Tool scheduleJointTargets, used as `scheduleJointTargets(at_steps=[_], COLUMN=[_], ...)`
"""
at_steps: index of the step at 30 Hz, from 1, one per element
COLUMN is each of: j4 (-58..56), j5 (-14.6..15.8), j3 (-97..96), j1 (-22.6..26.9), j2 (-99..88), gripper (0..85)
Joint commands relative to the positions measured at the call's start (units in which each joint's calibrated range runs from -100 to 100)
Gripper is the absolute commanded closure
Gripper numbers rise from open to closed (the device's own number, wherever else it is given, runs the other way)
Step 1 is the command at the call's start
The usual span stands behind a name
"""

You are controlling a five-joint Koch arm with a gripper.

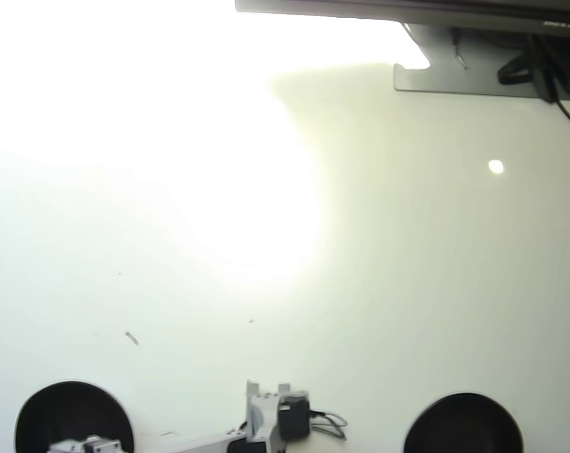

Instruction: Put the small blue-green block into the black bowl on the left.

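At the bottom edge of the overhead view, the black bowl sits at the lower left, cut off by the frame so only its upper part shows, with its thin pale rim curving over the top. A pale grey piece of the arm lies across the bowl's lower part, right at the frame edge. Whether this is the tool or another part of the arm cannot be told, and so neither how far the tool is open nor whether it holds anything can be read from this view. The small blue-green block does not show anywhere; the bowl's visible inside looks plain black.

Near the bottom centre stands the arm's base, a white bracket with a dark motor block beside it and thin cables looping off to the right. A pale bar runs from the base leftward along the frame edge toward the bowl.

At the lower right is a second black bowl, also cut by the frame, well apart from the first, with the base between them.

Farther up, the white table is bare apart from a few small dark specks on its left part. A strong glare washes out the upper left. A small bright spot shows at the right. At the far edge, a grey stand plate and dark cables sit under a dark bar.
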Motion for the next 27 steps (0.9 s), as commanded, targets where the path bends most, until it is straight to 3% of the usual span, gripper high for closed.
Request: scheduleJointTargets(at_steps=[1, 3, 6, 11, 18, 27], j4=[1.75, 1.75, 1.27, 0.38, -2.14, -7.24], j5=[-0.54, -0.73, -2.64, -2.98, -2.59, -2.30], j3=[2.24, 2.24, 2.24, 2.24, 4.18, 3.63], j1=[-0.59, -0.63, -0.63, -1.12, -3.32, -13.97], j2=[-0.35, -0.35, -0.35, -0.46, -2.92, -13.42], gripper=[82.3, 80.2, 57.5, 47.9, 47.5, 47.5])
